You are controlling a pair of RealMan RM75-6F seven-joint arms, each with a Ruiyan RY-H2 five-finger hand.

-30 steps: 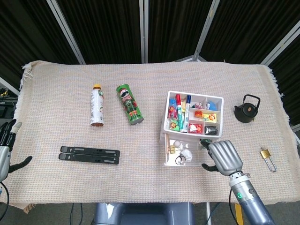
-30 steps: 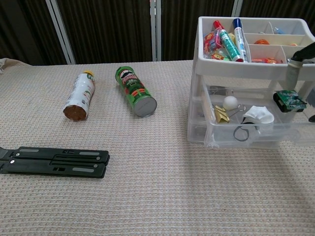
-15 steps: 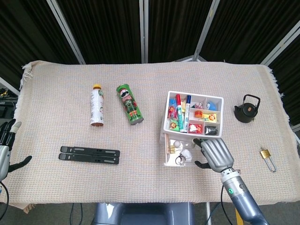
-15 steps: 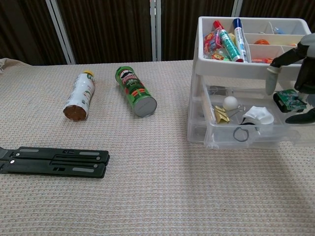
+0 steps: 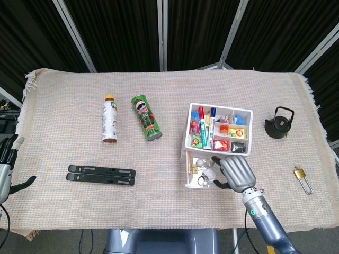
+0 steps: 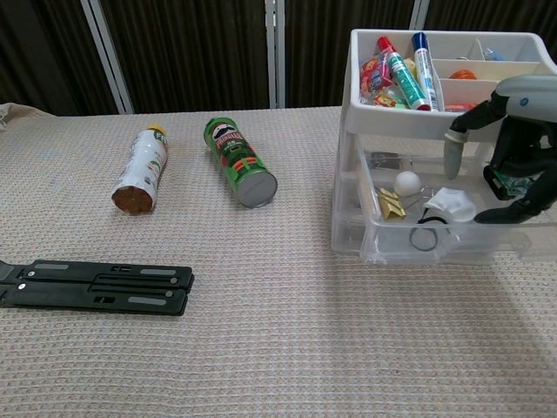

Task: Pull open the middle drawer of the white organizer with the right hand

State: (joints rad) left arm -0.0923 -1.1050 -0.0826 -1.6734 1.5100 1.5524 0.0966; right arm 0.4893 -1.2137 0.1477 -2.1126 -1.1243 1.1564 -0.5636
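The white organizer (image 5: 186,138) (image 6: 348,87) stands right of the table's middle, its top tray full of markers and small items. Its clear middle drawer (image 5: 189,175) (image 6: 452,251) sticks out toward me, showing clips, a white ball and a ring. My right hand (image 5: 234,173) (image 6: 513,148) hovers over the right half of that drawer. Its fingers hang down apart, one pointing into the drawer, and it holds nothing. My left hand (image 5: 5,170) rests at the far left edge in the head view, fingers spread and empty.
A green Pringles can (image 5: 146,117) (image 6: 240,161) and a white bottle (image 5: 109,118) (image 6: 139,170) lie left of the organizer. A black folded stand (image 5: 101,175) (image 6: 96,286) lies near the front left. A black kettle (image 5: 279,122) and a brass padlock (image 5: 302,177) sit to the right.
My right hand has moved left and slightly forward, from beside the drawer's right end to above the open drawer. The drawer and left hand have not moved.
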